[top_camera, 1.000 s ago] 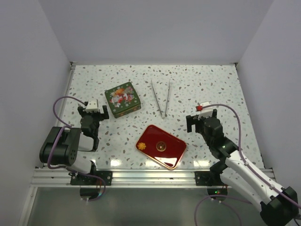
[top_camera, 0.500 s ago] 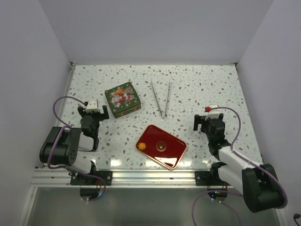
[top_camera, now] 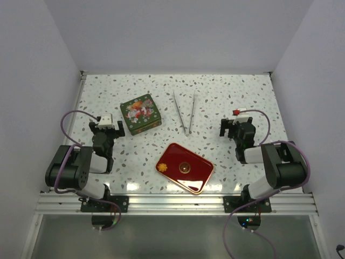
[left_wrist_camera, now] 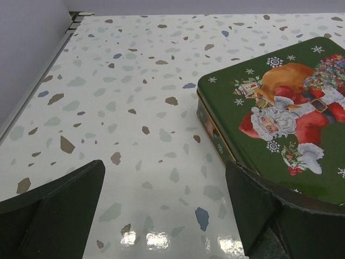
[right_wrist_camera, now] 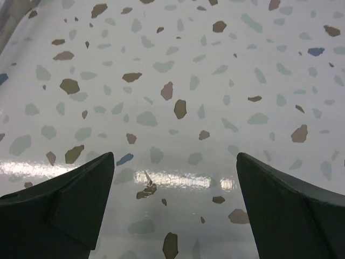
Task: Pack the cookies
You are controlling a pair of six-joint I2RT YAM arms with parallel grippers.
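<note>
My left gripper [top_camera: 106, 125] sits low over the speckled table [top_camera: 226, 91], its jaws spread wide with nothing between them. In the left wrist view the two dark fingers [left_wrist_camera: 54, 216] frame bare terrazzo. Just ahead of those jaws and off to their right lies the green Christmas tin [left_wrist_camera: 275, 118], lid on, Santa facing up. Its near corner runs down beside my right-hand finger, and I cannot tell whether the two touch.

My right gripper [top_camera: 235, 124] is also down near the table, jaws wide apart and holding nothing. The right wrist view shows only speckled surface between and beyond the fingers [right_wrist_camera: 291, 210].

The cookies [top_camera: 161, 169] are on neither side's doorstep. They lie on the red tray [top_camera: 202, 174], which sits back toward the arm bases, behind and to the right of my left jaws and behind and to the left of my right jaws, roughly between the two arms. I make out a small orange one at the tray's left end and what looks like a darker round one near its middle, though from the overhead camera they are too small to be sure of shape.

A pair of metal tongs [top_camera: 185, 112] lies ahead of the tray, between the tin and my right jaws, well apart from both.
</note>
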